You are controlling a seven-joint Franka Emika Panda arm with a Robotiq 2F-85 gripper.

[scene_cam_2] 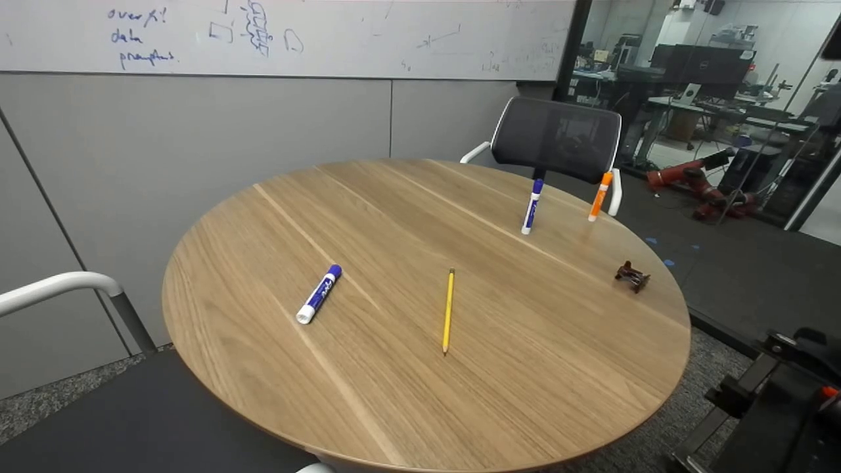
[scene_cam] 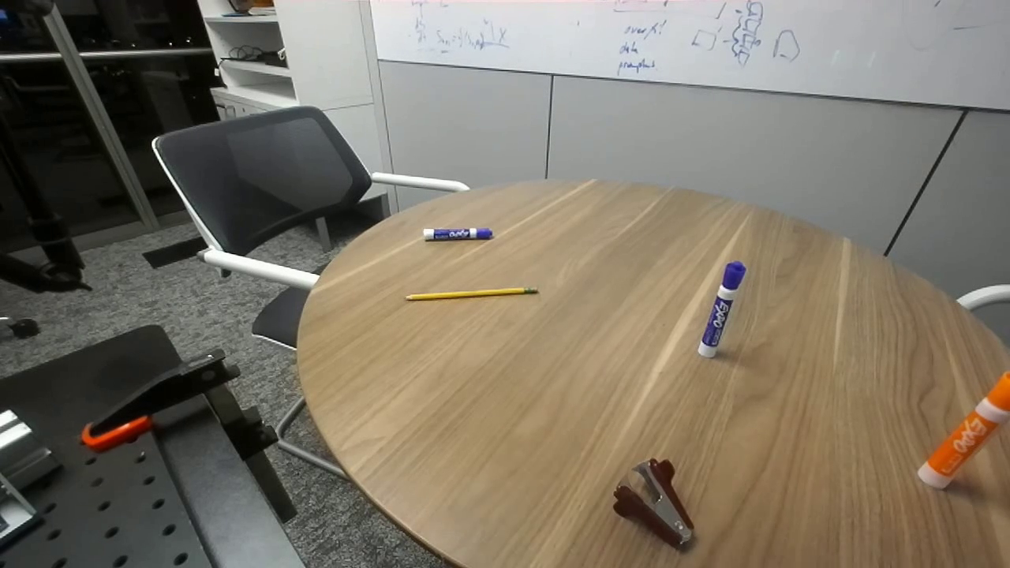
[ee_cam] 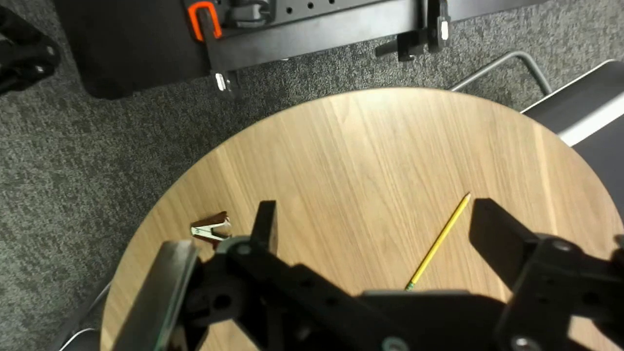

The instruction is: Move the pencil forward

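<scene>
Placement of pencil [scene_cam: 472,294] and gripper [ee_cam: 374,214]

The pencil is laid flat on the worktop [scene_cam: 536,394], near a blue marker [scene_cam: 458,234]. A second blue marker [scene_cam: 719,312] and an orange marker [scene_cam: 966,436] are stood on end; a staple remover [scene_cam: 666,507] is set near the edge. In the wrist view, the gripper is spread wide and the pencil is seen between its fingers [ee_cam: 499,239].

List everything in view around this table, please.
Pencil: one, yellow, lying on table
Blue markers: two, blue and white, on table, one lying, one upright
Orange marker: one, orange and white, upright near table edge
Staple remover: one, brown and silver, near table edge
Table: one, brown, centre
Chairs: at least two, black and white, around table
Whiteboard: one, white, on wall
Stand: one, black, beside table, bearing orange clamp
Fingers: two, black, apart, in wrist view
</scene>
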